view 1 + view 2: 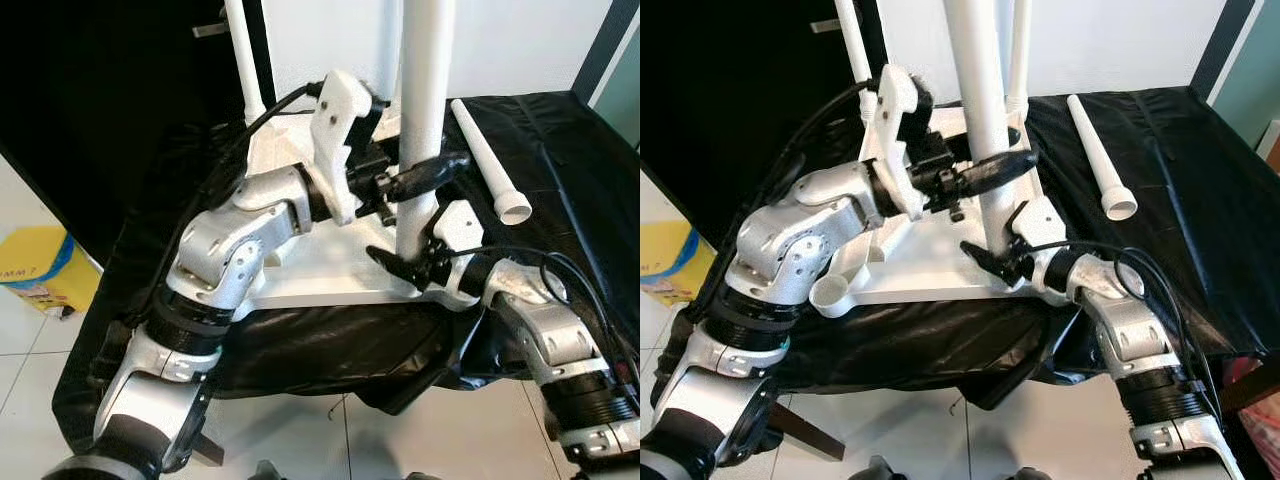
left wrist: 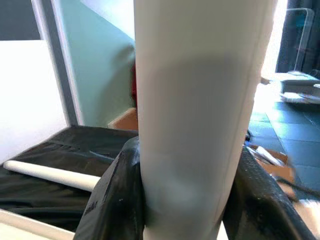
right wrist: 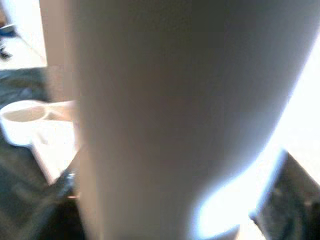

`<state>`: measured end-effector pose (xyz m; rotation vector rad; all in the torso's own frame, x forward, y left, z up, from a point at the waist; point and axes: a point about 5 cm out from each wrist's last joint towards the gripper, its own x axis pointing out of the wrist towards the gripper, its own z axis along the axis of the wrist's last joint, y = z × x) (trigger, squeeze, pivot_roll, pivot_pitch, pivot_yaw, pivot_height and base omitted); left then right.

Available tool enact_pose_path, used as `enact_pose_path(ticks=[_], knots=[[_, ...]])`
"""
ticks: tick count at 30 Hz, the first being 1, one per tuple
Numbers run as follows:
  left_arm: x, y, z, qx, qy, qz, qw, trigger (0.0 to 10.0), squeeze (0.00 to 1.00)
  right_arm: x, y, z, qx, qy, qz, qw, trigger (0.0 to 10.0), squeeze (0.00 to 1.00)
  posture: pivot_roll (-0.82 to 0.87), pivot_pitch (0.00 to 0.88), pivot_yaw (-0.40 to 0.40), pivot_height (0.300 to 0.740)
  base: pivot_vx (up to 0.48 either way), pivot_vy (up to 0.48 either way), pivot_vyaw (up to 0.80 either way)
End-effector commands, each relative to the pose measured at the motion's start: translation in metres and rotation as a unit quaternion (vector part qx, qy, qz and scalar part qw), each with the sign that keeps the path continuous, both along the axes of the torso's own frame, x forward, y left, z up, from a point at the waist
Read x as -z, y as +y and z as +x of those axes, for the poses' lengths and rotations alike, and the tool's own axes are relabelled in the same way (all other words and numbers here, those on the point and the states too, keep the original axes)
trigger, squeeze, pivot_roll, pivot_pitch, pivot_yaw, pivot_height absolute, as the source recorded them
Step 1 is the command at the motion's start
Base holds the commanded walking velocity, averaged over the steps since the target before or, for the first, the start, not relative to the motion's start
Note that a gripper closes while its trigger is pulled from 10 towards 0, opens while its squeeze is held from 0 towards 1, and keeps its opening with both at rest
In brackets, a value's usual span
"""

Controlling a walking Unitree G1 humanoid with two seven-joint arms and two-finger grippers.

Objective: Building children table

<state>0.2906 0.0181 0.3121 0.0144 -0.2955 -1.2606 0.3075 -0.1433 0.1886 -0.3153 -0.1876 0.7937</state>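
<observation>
A white tabletop (image 1: 330, 270) lies upside down on a black-covered surface. A white leg (image 1: 425, 90) is held upright over its near right corner. My left gripper (image 1: 425, 175) is shut on this leg partway up, and the leg (image 2: 200, 120) sits between its black fingers (image 2: 115, 200). My right gripper (image 1: 405, 262) is open around the same leg at its base, so the leg (image 3: 165, 120) looms close there. Two more legs (image 1: 243, 60) stand upright at the far corners. A loose leg (image 1: 488, 160) lies on the cloth to the right. The near left socket (image 1: 830, 293) holds no leg.
The black cloth (image 1: 560, 180) hangs over the front edge of the surface. A yellow box (image 1: 35, 265) sits on the tiled floor at the left. A dark panel (image 1: 100, 90) stands at the back left, next to a white wall.
</observation>
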Motion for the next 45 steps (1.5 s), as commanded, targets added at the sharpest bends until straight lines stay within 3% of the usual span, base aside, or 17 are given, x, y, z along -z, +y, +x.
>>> enact_pose_path(ticks=[1,5,8,15,28,29,36,45], knots=[[-0.007,0.003,0.006,-0.041,-0.005,-0.01,0.999,10.0,0.0,-0.004,0.0,0.0,0.011,-0.009,0.008,1.0,10.0,1.0,-0.09,0.029,0.052,0.74,0.0,0.0,0.0],[-0.011,0.002,0.013,-0.089,-0.002,-0.025,0.996,10.0,0.0,-0.004,0.001,0.0,0.031,-0.015,0.024,0.999,10.0,1.0,-0.09,0.036,0.048,0.74,0.0,0.0,0.0],[-0.018,0.001,0.027,-0.16,0.034,-0.064,0.984,10.0,0.0,-0.004,0.008,0.0,0.064,-0.023,0.06,0.996,10.0,1.0,-0.08,0.039,0.062,0.74,0.0,0.0,0.0],[-0.018,0.001,0.03,-0.182,0.052,-0.076,0.979,10.0,0.0,-0.001,0.012,0.004,0.11,-0.037,0.071,0.991,10.0,1.0,-0.09,0.05,0.075,0.74,0.0,0.0,0.0],[-0.024,-0.016,0.03,-0.2,0.055,-0.084,0.975,10.0,0.0,-0.012,0.019,0.015,0.235,-0.062,0.129,0.961,10.0,1.0,-0.11,0.054,0.073,0.74,0.0,0.0,0.0],[-0.027,-0.019,0.028,-0.198,0.053,-0.087,0.975,10.0,0.0,-0.013,0.02,0.018,0.255,-0.059,0.135,0.956,10.0,0.0,-0.11,0.057,0.073,0.74,0.0,0.0,0.0],[-0.029,-0.024,0.025,-0.199,0.054,-0.093,0.974,10.0,0.0,-0.016,0.03,0.028,0.294,-0.06,0.135,0.944,10.0,0.0,-0.1,0.06,0.074,0.74,0.0,0.0,0.0],[-0.029,-0.027,0.023,-0.197,0.053,-0.094,0.974,10.0,0.0,-0.016,0.039,0.031,0.295,-0.059,0.122,0.946,10.0,0.0,-0.1,0.056,0.068,0.74,0.0,0.0,0.0]])
